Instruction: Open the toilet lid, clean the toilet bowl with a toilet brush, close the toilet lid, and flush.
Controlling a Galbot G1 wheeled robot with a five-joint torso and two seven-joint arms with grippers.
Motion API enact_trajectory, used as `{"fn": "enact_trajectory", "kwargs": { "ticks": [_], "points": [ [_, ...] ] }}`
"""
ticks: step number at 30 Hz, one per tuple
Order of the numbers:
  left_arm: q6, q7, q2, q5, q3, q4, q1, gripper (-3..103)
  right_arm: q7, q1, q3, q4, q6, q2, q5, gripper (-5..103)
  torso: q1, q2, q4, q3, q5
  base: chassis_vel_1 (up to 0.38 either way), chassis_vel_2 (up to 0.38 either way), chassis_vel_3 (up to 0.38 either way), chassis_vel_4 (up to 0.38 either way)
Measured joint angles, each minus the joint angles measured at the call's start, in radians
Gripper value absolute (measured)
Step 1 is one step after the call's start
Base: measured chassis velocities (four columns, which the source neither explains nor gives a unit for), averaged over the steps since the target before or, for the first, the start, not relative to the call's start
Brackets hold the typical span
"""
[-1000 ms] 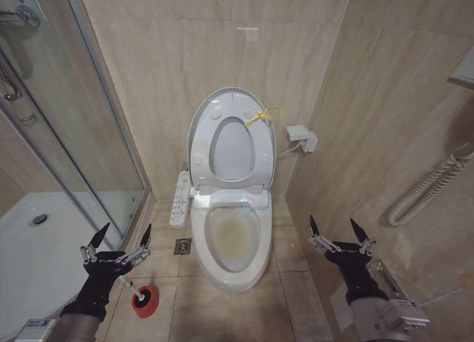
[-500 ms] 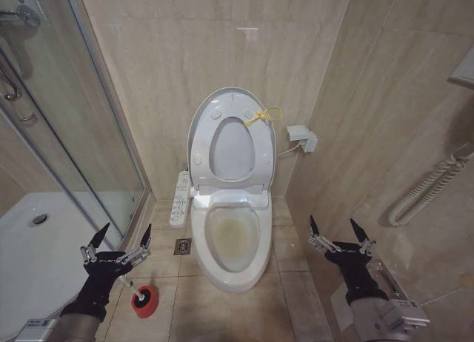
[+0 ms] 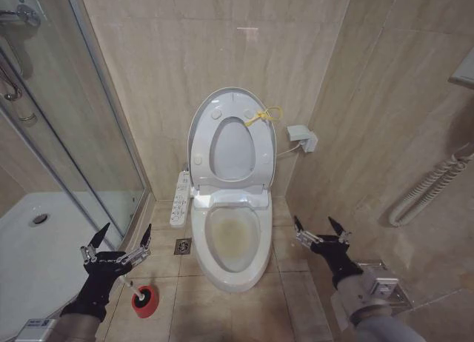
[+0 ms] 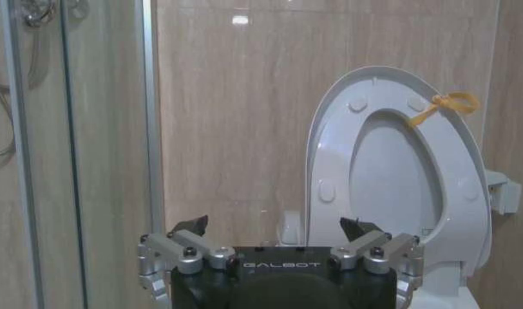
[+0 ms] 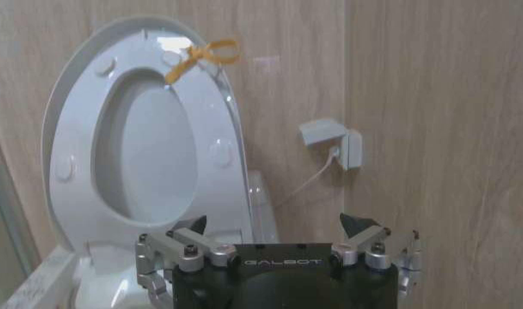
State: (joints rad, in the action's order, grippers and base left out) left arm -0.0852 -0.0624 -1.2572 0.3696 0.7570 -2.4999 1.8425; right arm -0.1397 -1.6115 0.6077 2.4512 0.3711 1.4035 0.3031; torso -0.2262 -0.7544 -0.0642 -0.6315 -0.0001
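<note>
Head view: two hands, left hand (image 3: 118, 240) and right hand (image 3: 321, 229), both spread; one toilet brush (image 3: 133, 289).

A beige tiled floor (image 3: 222, 305) with pale grout lines is filling the lower middle of the head view. A white ceramic toilet (image 3: 232, 272) is standing on it at centre. A small square metal floor drain (image 3: 183, 246) is sitting just left of the toilet's base. A small round red holder cup (image 3: 145, 300) is resting on the tiles at lower left, beside a white shower tray (image 3: 29, 260).
</note>
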Motion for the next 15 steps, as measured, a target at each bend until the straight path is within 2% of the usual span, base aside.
{"fn": "enact_trajectory", "kwargs": {
  "ticks": [10, 15],
  "points": [
    [0.0, 0.0, 0.0, 0.0, 0.0, 0.0, 0.0, 100, -0.031, 0.086, 0.0, -0.054, -0.027, -0.039, 0.043, 100, 0.0, 0.0, 0.0003, 0.0, 0.0001, 0.0, 0.0, 0.0, 0.0],
    [0.0, 0.0, 0.0, 0.0, 0.0, 0.0, 0.0, 100, -0.042, 0.174, -0.001, -0.164, -0.07, -0.094, 0.083, 100, 0.0, 0.0, 0.0003, 0.0, 0.0001, 0.0, 0.0, 0.0, 0.0]
  ]
}}
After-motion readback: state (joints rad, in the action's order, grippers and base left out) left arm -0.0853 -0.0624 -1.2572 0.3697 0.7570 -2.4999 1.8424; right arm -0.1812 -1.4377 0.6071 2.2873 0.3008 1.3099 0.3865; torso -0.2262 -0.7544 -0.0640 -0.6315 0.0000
